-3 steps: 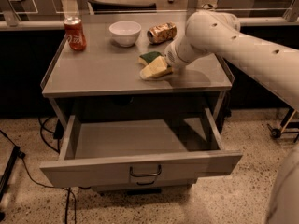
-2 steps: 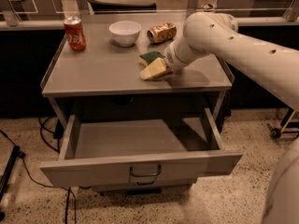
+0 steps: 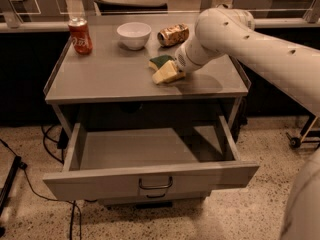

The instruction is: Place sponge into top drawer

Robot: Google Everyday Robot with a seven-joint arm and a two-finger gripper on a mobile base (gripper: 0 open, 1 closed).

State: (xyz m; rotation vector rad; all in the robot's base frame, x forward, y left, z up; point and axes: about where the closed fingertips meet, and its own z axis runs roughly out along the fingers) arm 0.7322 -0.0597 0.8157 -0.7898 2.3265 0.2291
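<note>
The sponge [image 3: 164,70] lies on the table top right of centre, tilted, with its dark green top towards the back. My gripper [image 3: 177,68] is at the sponge's right end and touches it; its pale yellow fingers show plainly in front of the sponge. The top drawer [image 3: 100,183] is pulled wide open below the table top. Its inside is bare and its curved handle [image 3: 156,184] sits at the front centre.
On the grey table [image 3: 100,79] stand a red soda can [image 3: 80,35] at the back left and a white bowl [image 3: 134,34] at the back centre. A crushed can [image 3: 173,34] lies behind the sponge. Cables [image 3: 30,184] lie on the floor at the left.
</note>
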